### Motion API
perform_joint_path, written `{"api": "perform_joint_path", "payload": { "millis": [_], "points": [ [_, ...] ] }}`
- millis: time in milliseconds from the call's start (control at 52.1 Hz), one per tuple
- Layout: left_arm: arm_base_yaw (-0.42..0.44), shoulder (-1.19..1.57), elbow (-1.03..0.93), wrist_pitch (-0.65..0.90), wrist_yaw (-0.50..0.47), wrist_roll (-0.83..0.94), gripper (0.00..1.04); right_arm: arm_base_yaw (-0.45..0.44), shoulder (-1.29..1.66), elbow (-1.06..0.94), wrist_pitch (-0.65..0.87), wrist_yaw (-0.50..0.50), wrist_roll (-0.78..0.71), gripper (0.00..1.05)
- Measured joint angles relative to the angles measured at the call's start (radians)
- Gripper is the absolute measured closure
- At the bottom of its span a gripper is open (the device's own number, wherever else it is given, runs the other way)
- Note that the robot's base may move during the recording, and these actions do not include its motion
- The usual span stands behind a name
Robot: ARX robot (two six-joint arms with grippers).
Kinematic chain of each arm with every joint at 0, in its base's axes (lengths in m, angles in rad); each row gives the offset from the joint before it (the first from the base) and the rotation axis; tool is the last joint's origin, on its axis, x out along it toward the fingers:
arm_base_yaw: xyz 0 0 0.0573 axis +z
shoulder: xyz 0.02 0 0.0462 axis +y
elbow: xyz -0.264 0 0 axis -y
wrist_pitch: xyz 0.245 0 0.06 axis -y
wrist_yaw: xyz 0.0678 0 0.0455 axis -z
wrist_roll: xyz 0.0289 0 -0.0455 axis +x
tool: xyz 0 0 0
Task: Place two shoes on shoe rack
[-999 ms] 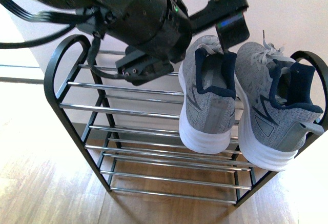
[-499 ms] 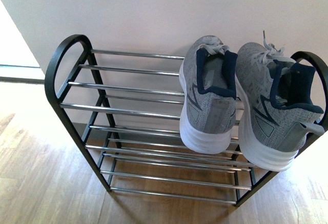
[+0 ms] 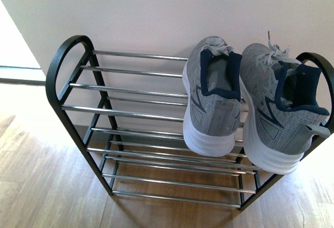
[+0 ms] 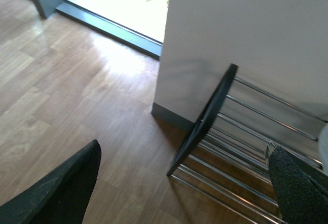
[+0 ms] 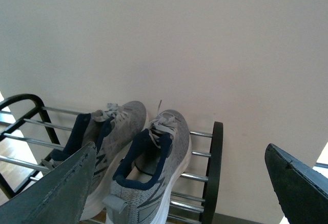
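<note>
A tall shoe rack [image 3: 65,76] with black rounded side frames and chrome bars stands on a wooden floor [image 3: 36,186] against a pale wall [image 3: 156,14]. At the right end of its top tier sit two grey knit sneakers side by side, nearly touching: the left shoe [image 3: 211,100] and, just beside it against the right frame, the right shoe [image 3: 276,116]. Each lies with its long axis across the bars, toe to the wall, heel and white sole facing the robot. Neither arm shows in the front view. The left claw [image 4: 183,149] hangs with its fingers spread wide, holding nothing, over the rack's left end and the floor. The right claw [image 5: 180,148] is likewise spread wide and holds nothing. Both shoes lie ahead of it and below, framed between its fingers, so the right arm looks the nearer one. Both shoes appear placed, so the task seems finished.
</note>
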Motion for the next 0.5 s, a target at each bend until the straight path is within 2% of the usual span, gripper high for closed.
{"api": "perform_joint_path", "payload": {
  "millis": [115,154,173,192,269,346,499],
  "points": [
    [0.056,-0.090,-0.030,-0.017,-0.036,0.044,0.09,0.000,0.000,0.000,0.000,0.000,0.000,0.09],
    [0.067,-0.118,-0.049,0.030,0.009,0.091,0.12,0.000,0.000,0.000,0.000,0.000,0.000,0.09],
    [0.097,-0.154,-0.101,0.152,0.108,0.143,0.17,0.000,0.000,0.000,0.000,0.000,0.000,0.09],
    [0.114,-0.180,-0.142,0.234,0.164,0.173,0.21,0.000,0.000,0.000,0.000,0.000,0.000,0.09],
    [0.166,-0.264,-0.284,0.490,0.322,0.321,0.35,0.000,0.000,0.000,0.000,0.000,0.000,0.09],
    [0.193,-0.310,-0.348,0.591,0.370,0.392,0.47,0.000,-0.001,0.000,0.000,0.000,0.000,0.09],
    [0.236,-0.357,-0.421,0.621,0.402,0.442,0.69,0.000,-0.001,0.000,0.000,0.000,0.000,0.09]
  ]
}}
